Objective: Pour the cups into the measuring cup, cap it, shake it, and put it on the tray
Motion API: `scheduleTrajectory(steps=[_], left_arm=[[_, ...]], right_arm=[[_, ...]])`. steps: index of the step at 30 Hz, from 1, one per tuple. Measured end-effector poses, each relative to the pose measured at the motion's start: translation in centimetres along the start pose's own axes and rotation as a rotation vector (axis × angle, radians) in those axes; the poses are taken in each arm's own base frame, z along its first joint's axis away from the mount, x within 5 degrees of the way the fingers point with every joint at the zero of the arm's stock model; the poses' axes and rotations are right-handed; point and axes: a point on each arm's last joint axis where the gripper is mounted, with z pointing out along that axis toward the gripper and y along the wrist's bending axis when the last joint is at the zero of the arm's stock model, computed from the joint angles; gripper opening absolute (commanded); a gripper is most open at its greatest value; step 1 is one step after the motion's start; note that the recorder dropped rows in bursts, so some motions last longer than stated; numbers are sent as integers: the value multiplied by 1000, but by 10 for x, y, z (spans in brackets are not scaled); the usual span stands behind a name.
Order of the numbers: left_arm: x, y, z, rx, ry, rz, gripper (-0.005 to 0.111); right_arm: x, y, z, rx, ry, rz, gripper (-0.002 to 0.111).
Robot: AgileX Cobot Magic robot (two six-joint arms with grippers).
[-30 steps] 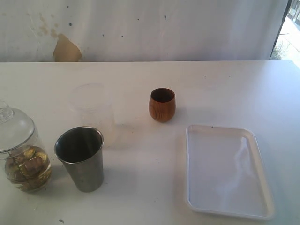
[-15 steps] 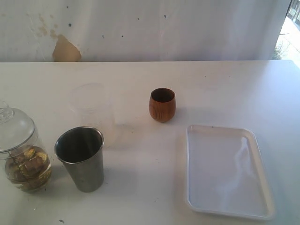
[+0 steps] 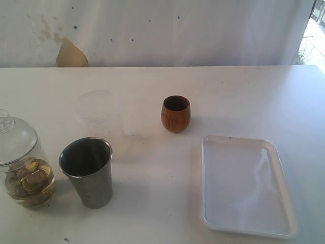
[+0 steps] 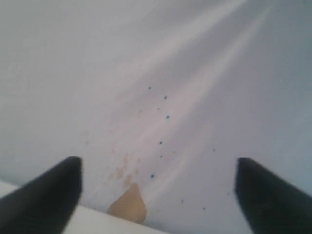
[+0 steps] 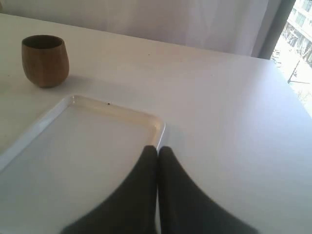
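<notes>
A wide white tabletop (image 3: 244, 91) carries five things, all upright and apart from one another. At the near left edge stands a domed clear glass jar (image 3: 23, 162) holding golden pieces. Just right of it stands a tapered stainless-steel tumbler (image 3: 87, 172). Behind the tumbler, farther back, is a clear plastic cylindrical cup (image 3: 100, 122), too pale to show any markings. Near the middle sits a small rounded brown wooden cup (image 3: 175, 113). At the near right lies a shallow white rectangular plastic tray (image 3: 244, 188), flat on the surface.
</notes>
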Motion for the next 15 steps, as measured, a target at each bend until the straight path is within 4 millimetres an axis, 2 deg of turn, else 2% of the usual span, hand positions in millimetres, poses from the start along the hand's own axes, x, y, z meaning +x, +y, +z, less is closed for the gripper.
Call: scheduleTrajectory(steps=[4,11,15], left_arm=[[2,-7,9,81,21,10,105],[29,-7,26,135,276,119,105],[46,-13,29,248,431,171,105]], right_arm=[[0,0,0,0,0,0,0],[0,0,0,0,0,-2,0],[0,0,0,0,0,-2,0]])
